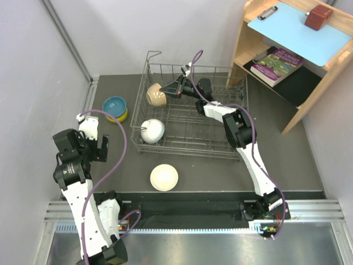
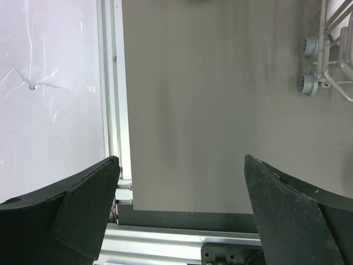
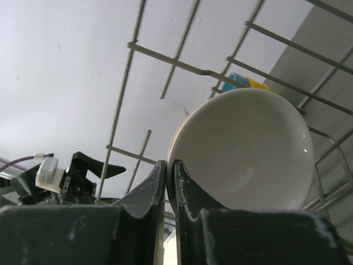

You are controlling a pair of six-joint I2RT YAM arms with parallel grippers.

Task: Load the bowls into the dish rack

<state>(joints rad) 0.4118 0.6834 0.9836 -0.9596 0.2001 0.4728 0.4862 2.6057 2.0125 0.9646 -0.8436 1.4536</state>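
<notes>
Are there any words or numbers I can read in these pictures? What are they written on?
The book on the wooden shelf: its purple and green cover has words, but they are too small and blurred to read.
The blue clipboard, dish rack and beige bowl: no writing shows.
So nothing here can be read.

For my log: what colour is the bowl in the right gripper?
Beige-tan round bowl; best in top external.

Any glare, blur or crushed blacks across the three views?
Top external: even light, sharp, no glare on the dish rack. Left wrist: table sharp, left gripper near-black, little detail. Right wrist: small glint on the beige bowl, bright wall behind it.
</notes>
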